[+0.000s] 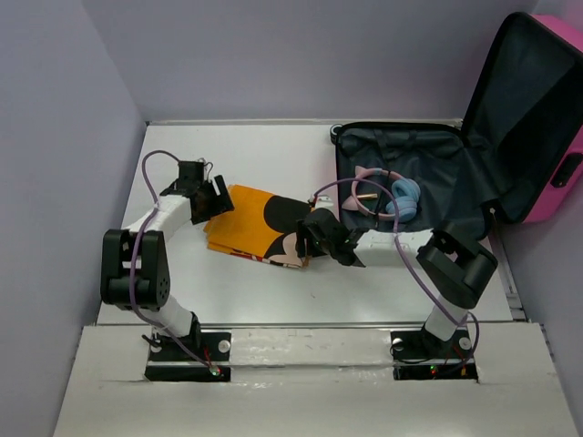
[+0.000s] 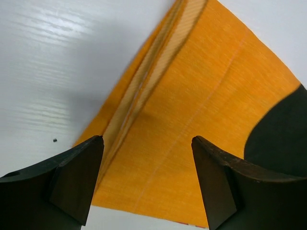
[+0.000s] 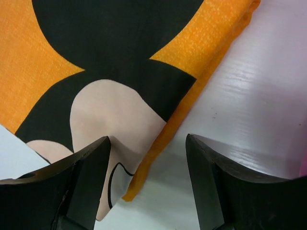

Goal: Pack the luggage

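Fingers (image 2: 72, 182) of our left gripper (image 2: 146, 160) stand spread apart with nothing between them, poised over the left edge of a folded orange cloth (image 2: 201, 115); one finger sits above the bare white table (image 2: 53, 67), the other above the fabric, where the folded layers show as pale stripes. Our right gripper (image 3: 147, 158) is likewise released, its two dark fingers parted over the cloth's opposite, right edge, where a black cartoon shape and a peach-coloured face are printed; the hem runs diagonally between the fingers, with white table on one side. We cannot tell whether either set of fingertips touches the fabric. From the overhead camera, the cloth lies flat near the middle of the table, between our two arms, each of which trails a purple cable. To the right and farther back, the luggage (image 1: 528, 100) lies open: its base rests on the table with navy lining showing, and its hot-pink lid stands propped up on the right. Inside the base lie pink cat-ear headphones (image 1: 387, 196) with blue ear cushions, well apart from the cloth.
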